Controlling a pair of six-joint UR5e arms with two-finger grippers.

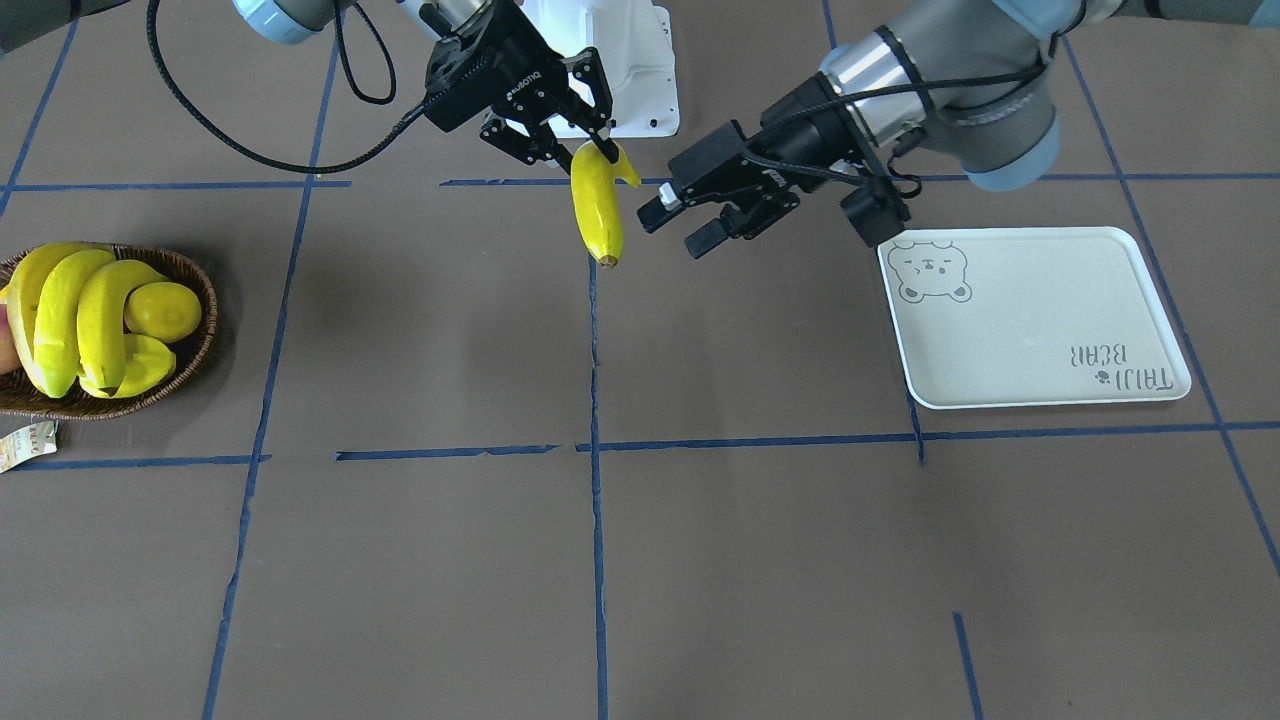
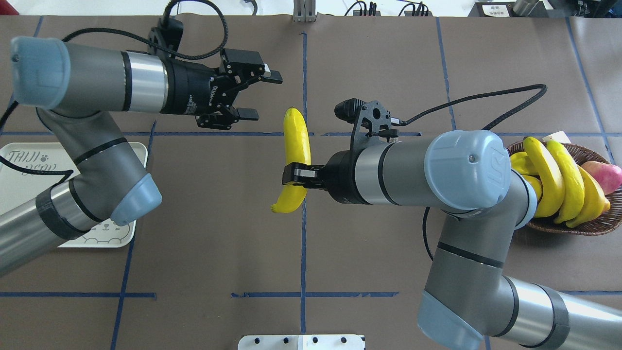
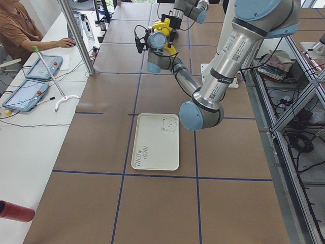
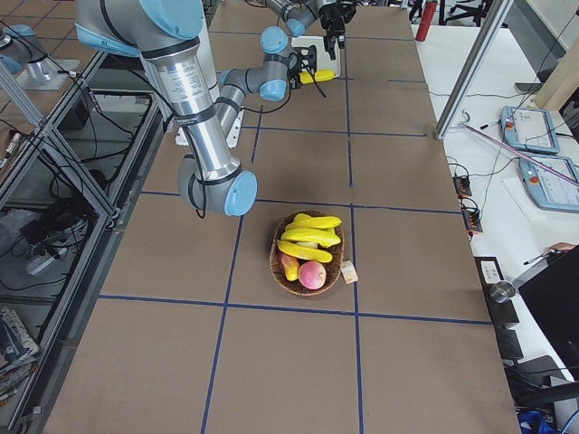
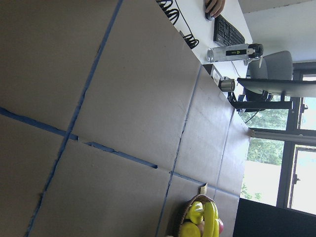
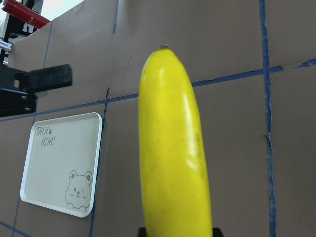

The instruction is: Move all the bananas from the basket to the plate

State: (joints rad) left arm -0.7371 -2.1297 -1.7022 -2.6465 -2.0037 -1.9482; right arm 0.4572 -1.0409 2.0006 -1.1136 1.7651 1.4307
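Observation:
My right gripper (image 2: 295,175) is shut on one yellow banana (image 2: 297,146), held above the table's middle; the same banana (image 1: 597,212) hangs from that gripper (image 1: 592,152) and fills the right wrist view (image 6: 173,158). Just beside it my left gripper (image 2: 265,96) stands open and empty, a short gap from the banana's far tip. Three more bananas (image 1: 62,305) lie in the wicker basket (image 1: 196,280) at the robot's right end. The white bear plate (image 1: 1040,320) lies bare at the robot's left end, and my left arm partly hides the plate (image 2: 19,165).
The basket (image 2: 583,227) also holds a round lemon (image 1: 165,308), a ridged yellow fruit (image 1: 145,365) and a pink-red fruit (image 2: 604,175). A paper tag (image 1: 25,443) lies beside it. Blue tape lines cross the brown table. A person sits at the side desk (image 3: 20,35).

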